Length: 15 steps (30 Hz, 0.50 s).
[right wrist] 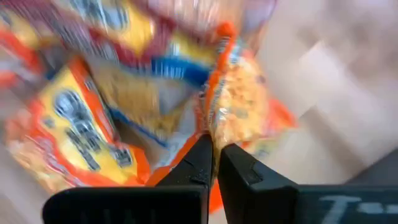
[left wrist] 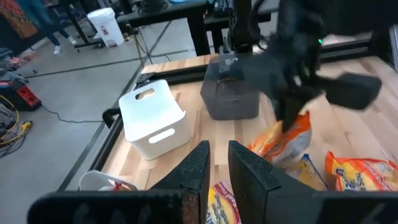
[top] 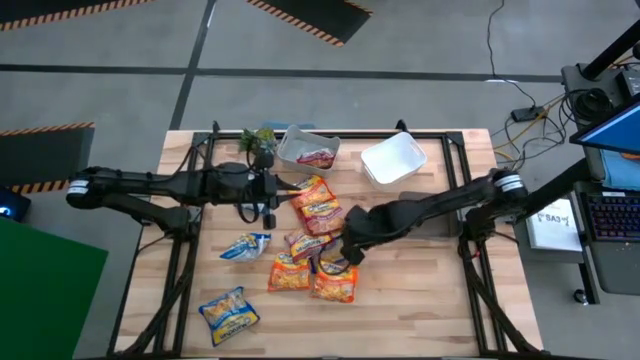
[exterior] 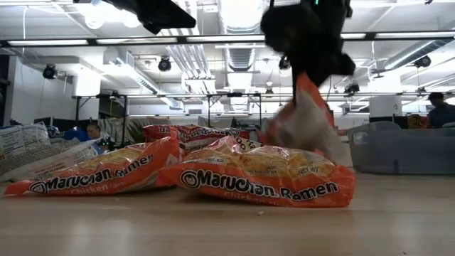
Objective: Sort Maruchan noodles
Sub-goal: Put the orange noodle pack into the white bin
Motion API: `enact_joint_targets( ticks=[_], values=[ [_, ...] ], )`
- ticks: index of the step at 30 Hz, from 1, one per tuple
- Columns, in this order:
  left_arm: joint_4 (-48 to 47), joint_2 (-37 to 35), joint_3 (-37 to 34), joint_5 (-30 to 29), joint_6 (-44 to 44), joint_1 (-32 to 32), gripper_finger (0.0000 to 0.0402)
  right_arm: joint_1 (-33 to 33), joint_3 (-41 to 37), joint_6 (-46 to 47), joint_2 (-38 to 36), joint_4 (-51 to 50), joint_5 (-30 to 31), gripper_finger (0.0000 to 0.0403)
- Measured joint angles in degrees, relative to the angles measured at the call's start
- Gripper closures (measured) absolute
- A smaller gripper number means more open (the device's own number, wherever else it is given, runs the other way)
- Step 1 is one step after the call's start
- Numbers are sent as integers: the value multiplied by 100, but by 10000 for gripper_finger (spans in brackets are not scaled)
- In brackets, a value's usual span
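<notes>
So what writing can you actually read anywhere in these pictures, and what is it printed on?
"Maruchan Ramen" on the nearest orange packet.
"Maruchan Ramen", with "Chicken" beneath it, on the orange packet beside it.
Print on the other packets and on the paper sheet off the table is too small or blurred.

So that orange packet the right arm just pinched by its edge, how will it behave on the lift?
Probably floppy: the orange packet hangs tilted from the right gripper, whose fingers clamp only its thin crinkled edge. Likely light, since that pinch carries it. The glossy film looks slippery, so it may swing or slide out.
</notes>
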Motion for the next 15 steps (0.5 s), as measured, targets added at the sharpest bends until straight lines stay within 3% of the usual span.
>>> enact_joint_targets(
  ticks=[10, 15],
  values=[
    [299, -62, 0, -1, -49, 0, 361, -539, -71, -956, -1559, 11, 1272, 394],
    [283, -62, 0, -1, -25, 0, 361, -952, -218, -1689, -2047, 35, 1333, 394]
  ],
)
